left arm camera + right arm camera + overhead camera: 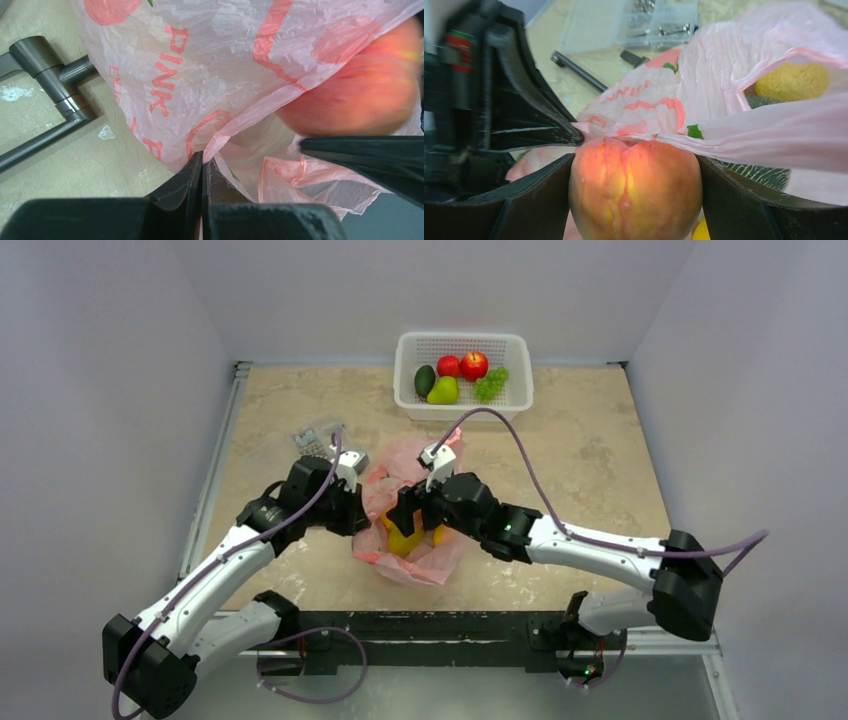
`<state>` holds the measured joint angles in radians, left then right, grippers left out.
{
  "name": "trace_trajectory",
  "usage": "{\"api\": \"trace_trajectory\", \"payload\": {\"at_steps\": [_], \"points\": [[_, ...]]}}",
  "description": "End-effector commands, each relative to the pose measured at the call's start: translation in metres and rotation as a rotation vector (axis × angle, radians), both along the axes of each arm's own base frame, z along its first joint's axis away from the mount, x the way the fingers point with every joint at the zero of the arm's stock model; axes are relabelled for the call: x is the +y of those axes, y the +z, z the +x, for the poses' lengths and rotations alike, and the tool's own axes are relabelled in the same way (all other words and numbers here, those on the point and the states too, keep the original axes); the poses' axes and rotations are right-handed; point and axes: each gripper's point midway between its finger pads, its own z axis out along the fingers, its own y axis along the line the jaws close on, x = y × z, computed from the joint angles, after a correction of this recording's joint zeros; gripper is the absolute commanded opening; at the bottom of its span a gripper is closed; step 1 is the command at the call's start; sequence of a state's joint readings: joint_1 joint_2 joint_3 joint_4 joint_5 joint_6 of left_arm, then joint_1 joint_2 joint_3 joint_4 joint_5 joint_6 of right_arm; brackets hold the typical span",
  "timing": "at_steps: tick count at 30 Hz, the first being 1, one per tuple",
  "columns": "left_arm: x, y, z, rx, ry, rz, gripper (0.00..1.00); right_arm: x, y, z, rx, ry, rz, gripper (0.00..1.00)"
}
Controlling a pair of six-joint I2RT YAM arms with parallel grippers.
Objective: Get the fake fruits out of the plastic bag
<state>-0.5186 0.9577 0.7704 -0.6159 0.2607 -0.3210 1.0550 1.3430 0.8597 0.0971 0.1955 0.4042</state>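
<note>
1. The plastic bag [210, 75] is thin, crinkled, translucent pink film. It is printed in coral red with the word "PINK". A second line beneath starts with "E", and folds hide the rest. Round coral blobs and curved outlines are printed around the lettering.
2. A red-and-green sticker on the left arm's casing shows in the right wrist view, too blurred to read.
3. The table [600, 460] has a beige marbled top with a metal rail along its left edge. Plain pale grey walls close it in on three sides.
4. At the back stands a white perforated basket [462, 337]. It holds two red apples [462, 365], a green grape bunch [491, 384], a dark green avocado shape [425, 380] and a yellow-green pear [444, 391].
5. A clear box of small metal parts [318, 435] lies near the bag, on its far left side.
6. The bag sits mid-table between the two grippers, its back end close to the basket.
7. The left gripper [202, 167] is clamped tight on a fold of the bag's rim, with the film pinched between its closed fingers.
8. The right gripper [636, 170] grasps an orange-red fruit streaked with yellow, probably a peach [636, 200]. One finger presses each side. The peach is at the bag's mouth, with pink film draped across its top.
9. Deeper inside the bag lie a yellow dimpled fruit [791, 80] and a dull-green rough melon [756, 172]. The melon is just beside the right gripper's outer finger.
</note>
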Motion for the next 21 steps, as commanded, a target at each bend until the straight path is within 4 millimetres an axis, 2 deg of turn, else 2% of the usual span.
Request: {"api": "trace_trajectory", "payload": {"at_steps": [1, 6, 12, 16, 18, 21], "points": [[0.002, 0.009, 0.006, -0.063, 0.005, -0.001, 0.0, -0.008, 0.071, -0.005, -0.075, 0.023, 0.161, 0.0], [-0.006, 0.017, 0.009, -0.057, -0.016, -0.027, 0.0, -0.038, 0.142, -0.001, -0.189, -0.045, 0.225, 0.0], [-0.006, 0.034, 0.019, -0.088, -0.048, 0.02, 0.0, -0.079, 0.209, 0.017, -0.318, -0.208, 0.243, 0.0], [-0.002, 0.026, 0.023, -0.114, -0.04, 0.041, 0.0, -0.111, 0.236, 0.04, -0.394, -0.366, 0.235, 0.0], [-0.001, 0.02, 0.023, -0.109, -0.035, 0.046, 0.0, -0.129, 0.25, 0.058, -0.41, -0.44, 0.244, 0.0], [0.005, 0.021, 0.024, -0.118, -0.023, 0.072, 0.0, -0.147, 0.253, 0.09, -0.403, -0.515, 0.243, 0.0]]}}
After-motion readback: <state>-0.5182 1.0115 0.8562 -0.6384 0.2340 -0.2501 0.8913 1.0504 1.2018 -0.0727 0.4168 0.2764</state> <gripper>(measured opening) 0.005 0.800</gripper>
